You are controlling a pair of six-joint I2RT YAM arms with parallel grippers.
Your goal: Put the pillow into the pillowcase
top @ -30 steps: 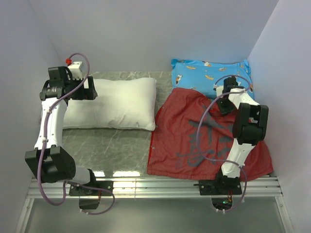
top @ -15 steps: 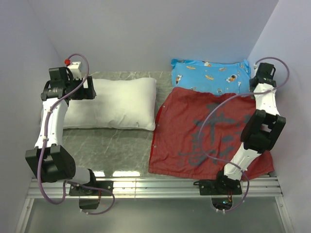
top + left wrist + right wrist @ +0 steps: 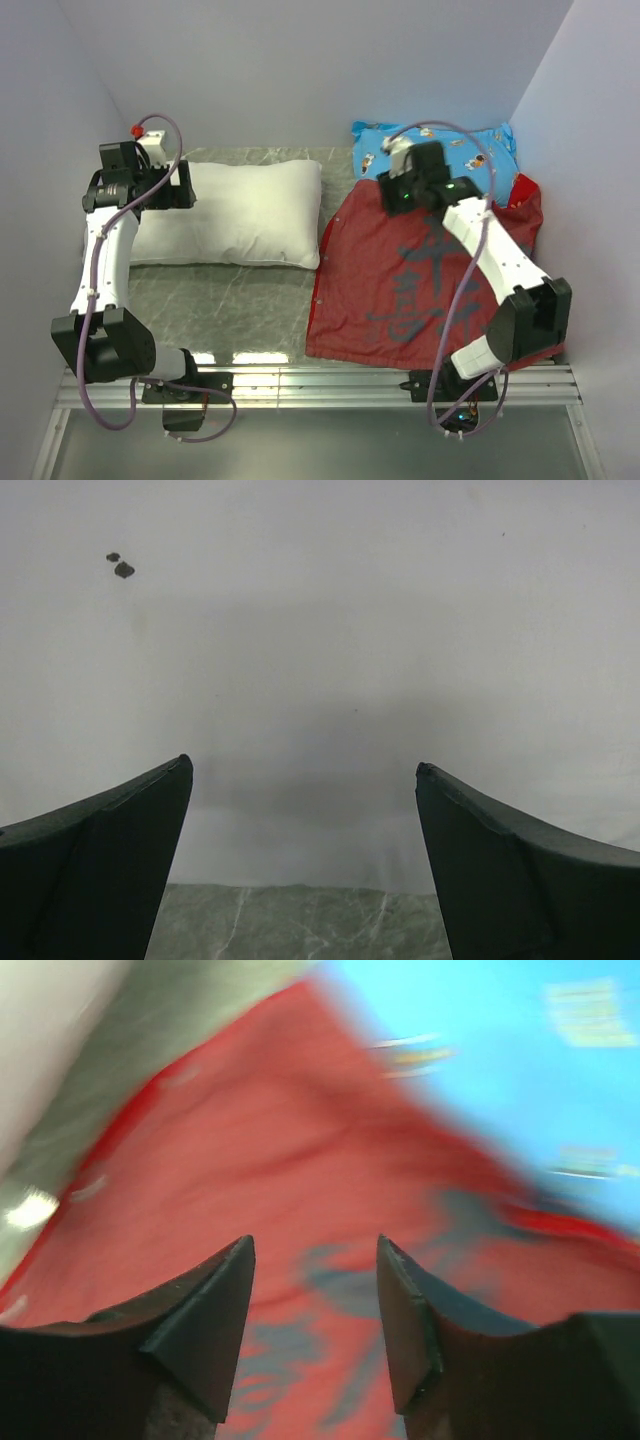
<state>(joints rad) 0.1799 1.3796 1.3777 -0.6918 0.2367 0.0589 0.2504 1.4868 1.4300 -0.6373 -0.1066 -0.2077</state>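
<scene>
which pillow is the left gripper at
The white pillow: the left gripper is open at its left end. The blue pillow lies far right, behind the pillowcase.

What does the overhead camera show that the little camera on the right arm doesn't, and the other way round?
Only overhead: the whole left arm, with the left hand open at the left end of the plump white rectangular pillow. Only the right wrist camera: a close, blurred look at the right hand, its two dark fingers apart with nothing between them. Both: the large red fabric pillowcase with dark grey markings, and the blue cartoon-print pillow behind it.
</scene>
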